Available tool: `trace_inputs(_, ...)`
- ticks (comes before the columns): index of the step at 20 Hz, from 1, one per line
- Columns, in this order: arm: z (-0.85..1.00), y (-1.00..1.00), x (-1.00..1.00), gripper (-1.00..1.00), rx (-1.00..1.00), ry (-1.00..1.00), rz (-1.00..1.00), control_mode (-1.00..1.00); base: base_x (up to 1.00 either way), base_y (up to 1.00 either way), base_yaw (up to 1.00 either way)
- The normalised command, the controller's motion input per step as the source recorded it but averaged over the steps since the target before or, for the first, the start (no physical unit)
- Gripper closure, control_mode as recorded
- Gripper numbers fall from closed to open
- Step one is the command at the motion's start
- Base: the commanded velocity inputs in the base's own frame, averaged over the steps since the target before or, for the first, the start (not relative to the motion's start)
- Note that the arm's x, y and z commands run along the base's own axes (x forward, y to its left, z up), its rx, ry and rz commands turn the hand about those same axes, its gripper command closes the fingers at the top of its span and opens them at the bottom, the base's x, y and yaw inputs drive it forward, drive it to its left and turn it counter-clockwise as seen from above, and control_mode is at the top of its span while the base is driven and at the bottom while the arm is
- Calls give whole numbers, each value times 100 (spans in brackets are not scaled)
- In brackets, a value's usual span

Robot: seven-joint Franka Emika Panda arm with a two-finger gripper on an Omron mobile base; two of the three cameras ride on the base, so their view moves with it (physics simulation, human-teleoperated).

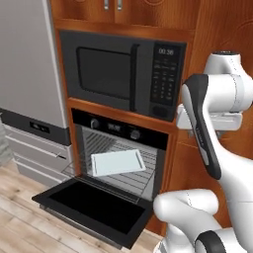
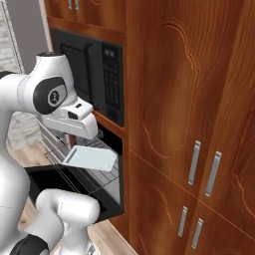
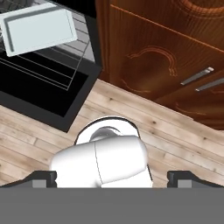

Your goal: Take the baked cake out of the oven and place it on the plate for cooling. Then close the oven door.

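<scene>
The black oven [image 1: 118, 126] stands open, with its oven door [image 1: 94, 207] dropped flat toward the floor. A pale rectangular tray [image 1: 117, 162] lies on a wire rack inside; it also shows in the right base view [image 2: 89, 158] and at the top left of the hand view [image 3: 38, 28]. I cannot make out a cake on it. The plate is out of view. My gripper [image 3: 113, 178] is open and empty, held high to the right of the oven and pointing down at the floor, well apart from the tray.
A black microwave [image 1: 123, 74] sits above the oven and a steel fridge [image 1: 29, 74] stands to its left. Tall wooden cabinets [image 2: 189, 99] with bar handles fill the right side. Plank floor [image 3: 175, 131] lies beyond the open door's edge [image 3: 39, 94].
</scene>
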Motion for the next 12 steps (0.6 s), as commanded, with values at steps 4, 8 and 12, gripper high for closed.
trace_inputs(4, 0, 0, 0, -100, 0, 0, 0, 100, 28, 0, 30)
trace_inputs(8, 0, 0, 0, -100, 0, 0, 0, 100, 28, -11, 26)
trace_inputs(12, 0, 0, 0, -100, 0, 0, 0, 100, 36, -25, 19)
